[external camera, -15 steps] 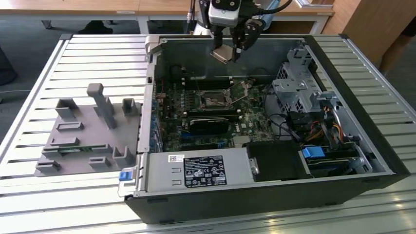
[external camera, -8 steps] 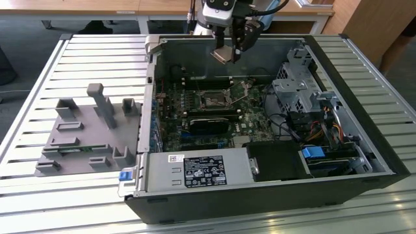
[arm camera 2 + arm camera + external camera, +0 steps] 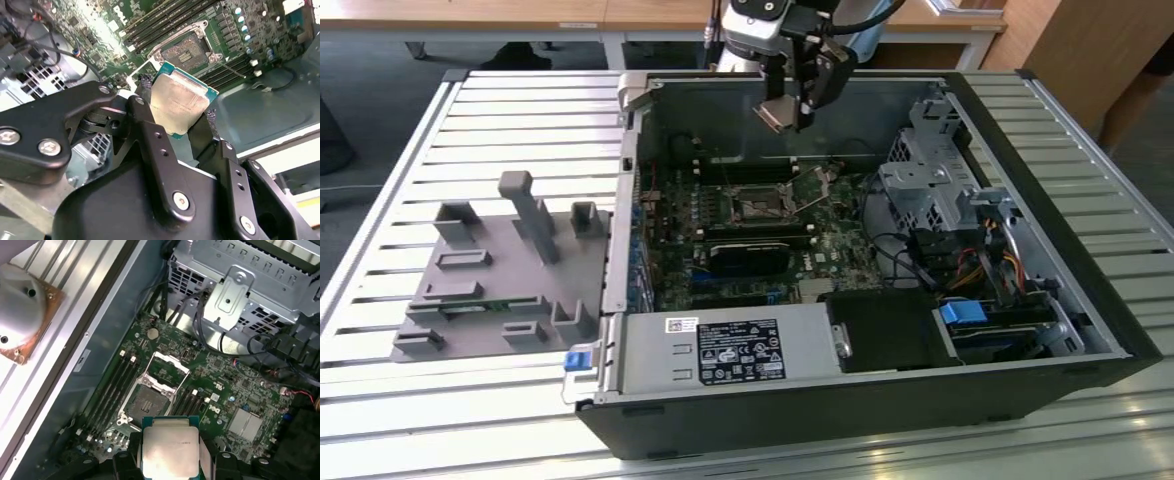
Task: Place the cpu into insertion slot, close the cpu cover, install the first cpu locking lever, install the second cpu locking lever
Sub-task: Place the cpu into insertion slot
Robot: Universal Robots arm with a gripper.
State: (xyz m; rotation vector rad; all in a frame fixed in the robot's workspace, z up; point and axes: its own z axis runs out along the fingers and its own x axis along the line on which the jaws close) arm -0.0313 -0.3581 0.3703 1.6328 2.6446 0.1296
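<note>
My gripper (image 3: pixel 790 108) hangs above the open computer case, shut on the cpu (image 3: pixel 778 116). The cpu (image 3: pixel 179 102) is a flat square chip with a pale silver face and a green edge, clamped between the two black fingers (image 3: pixel 146 125). In the first wrist view the cpu (image 3: pixel 171 449) sits in the gripper (image 3: pixel 171 462). Well below it lies the insertion slot (image 3: pixel 148 403), its dark centre bare. The cpu cover (image 3: pixel 168 371) stands flipped open beside the slot. The slot (image 3: pixel 190 53) shows past the chip's far edge, and on the green board as the insertion slot (image 3: pixel 755 206).
Long black memory slots (image 3: pixel 111 390) flank the socket. A black heatsink block (image 3: pixel 754 256) lies in front of it, a metal drive cage (image 3: pixel 927 190) with cables to the exterior view's right, a power supply (image 3: pixel 720 352) in front. A grey fixture tray (image 3: pixel 494 270) rests on the slatted table.
</note>
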